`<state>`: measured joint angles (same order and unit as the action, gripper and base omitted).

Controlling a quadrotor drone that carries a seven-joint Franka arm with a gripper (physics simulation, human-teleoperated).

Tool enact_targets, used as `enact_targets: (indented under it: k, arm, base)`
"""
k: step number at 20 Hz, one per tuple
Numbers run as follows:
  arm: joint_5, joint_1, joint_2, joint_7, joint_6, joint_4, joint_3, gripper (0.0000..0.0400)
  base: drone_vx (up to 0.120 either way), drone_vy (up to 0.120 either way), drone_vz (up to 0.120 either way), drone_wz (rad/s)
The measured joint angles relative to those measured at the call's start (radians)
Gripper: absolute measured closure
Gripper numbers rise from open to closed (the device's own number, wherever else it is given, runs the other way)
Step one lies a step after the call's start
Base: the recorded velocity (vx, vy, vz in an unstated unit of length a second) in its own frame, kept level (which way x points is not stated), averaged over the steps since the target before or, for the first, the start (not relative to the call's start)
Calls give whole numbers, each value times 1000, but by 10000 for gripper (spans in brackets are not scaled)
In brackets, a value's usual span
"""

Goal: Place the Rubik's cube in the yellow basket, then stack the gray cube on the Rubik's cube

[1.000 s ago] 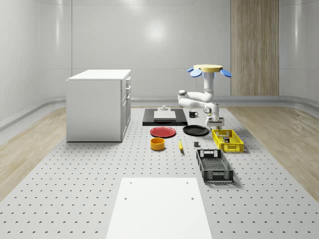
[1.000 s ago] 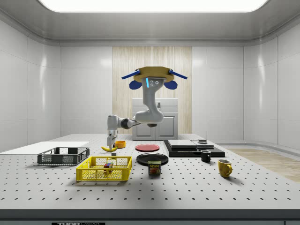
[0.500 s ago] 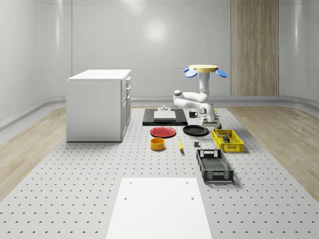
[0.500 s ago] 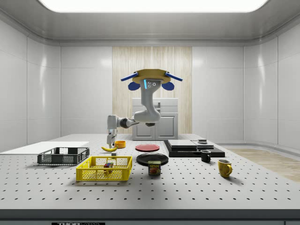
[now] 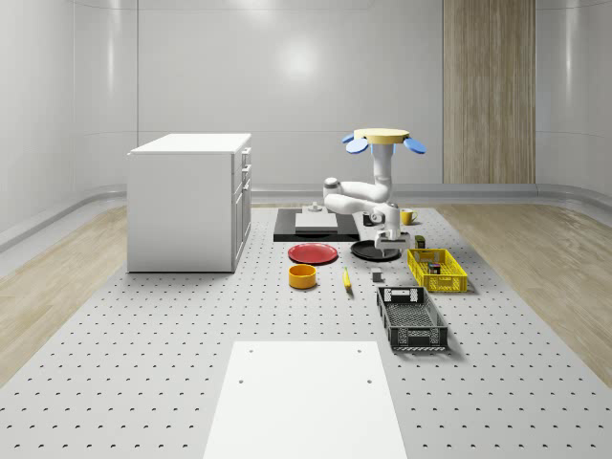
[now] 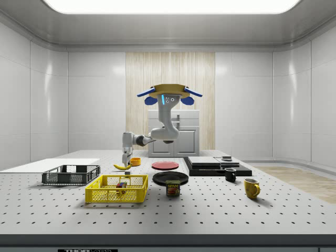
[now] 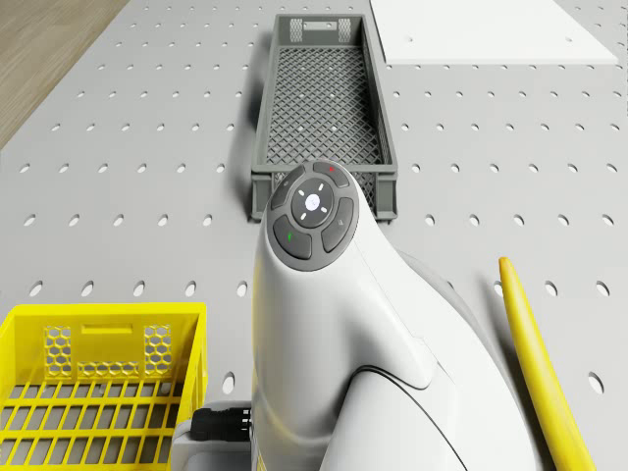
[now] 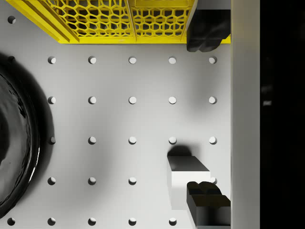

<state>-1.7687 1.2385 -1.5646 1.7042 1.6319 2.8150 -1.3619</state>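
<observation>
In the whole-scene view, right of centre, my arm hangs over the bench (image 5: 143, 363); its hand (image 5: 384, 245) hangs above the black plate's (image 5: 368, 251) edge, left of the yellow basket (image 5: 437, 270). In the side view, the Rubik's cube (image 6: 122, 185) sits inside that basket. In the wrist view, the fingers (image 8: 208, 31) are apart, the gray cube (image 8: 188, 182) beneath one.

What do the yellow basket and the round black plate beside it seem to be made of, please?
The yellow basket looks like moulded matte plastic: honeycomb openwork walls, uniform colour. The black plate looks like glossy glazed ceramic or hard plastic, judging by bright highlights along its rim; which one is unclear.
</observation>
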Motion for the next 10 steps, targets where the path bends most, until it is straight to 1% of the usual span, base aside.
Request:
enact_targets:
  k: [3, 6, 7, 8, 10]
  arm:
    - [0, 0, -1, 0, 1, 0, 0, 0]
    - [1, 0, -2, 0, 2, 0, 0, 0]
    - [1, 1, -2, 0, 2, 0, 0, 0]
    - [1, 1, -3, 0, 3, 0, 0, 0]
    - [1, 1, -3, 1, 3, 0, 0, 0]
  base:
    - [0, -120, -120, 0]
    - [0, -120, 0, 0]
    - [40, -120, 0, 0]
    - [120, -120, 0, 0]
    - [20, -120, 0, 0]
